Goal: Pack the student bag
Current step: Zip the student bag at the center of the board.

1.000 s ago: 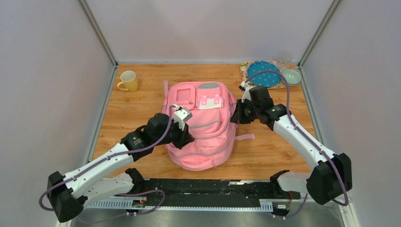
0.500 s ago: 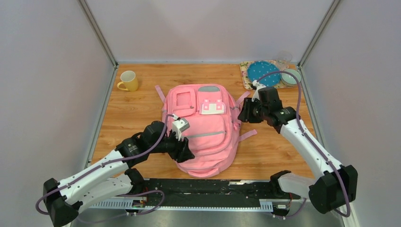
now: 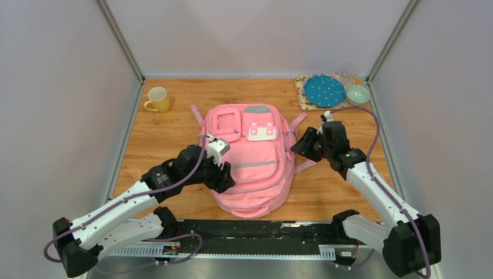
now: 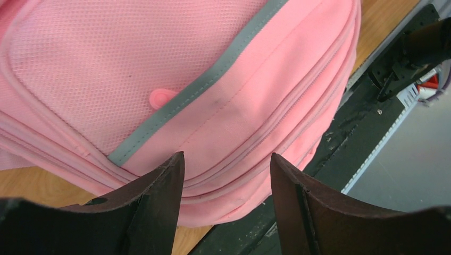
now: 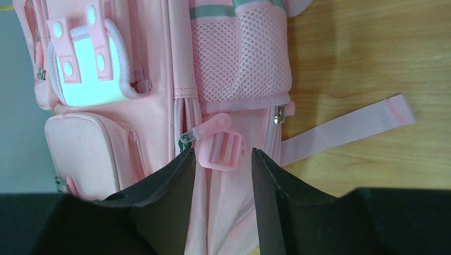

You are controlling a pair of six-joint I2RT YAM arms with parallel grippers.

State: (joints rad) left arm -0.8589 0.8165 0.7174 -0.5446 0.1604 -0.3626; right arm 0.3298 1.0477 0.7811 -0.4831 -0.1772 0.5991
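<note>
Though partly hidden overhead, student bag (image 3: 256, 168) flat; left fingers (image 4: 154, 204) and right fingers (image 5: 159, 207) released, empty.

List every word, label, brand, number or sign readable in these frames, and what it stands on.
None can be read.
The student bag shows no lettering; its white-pink clasp patch bears only plain round studs.
The yellow mug and blue dotted plate carry no text.
Any marks on the base rail are too small to read.

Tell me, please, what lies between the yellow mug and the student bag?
Only bare wooden table lies between the yellow mug and the student bag, as the top external view shows.
</note>
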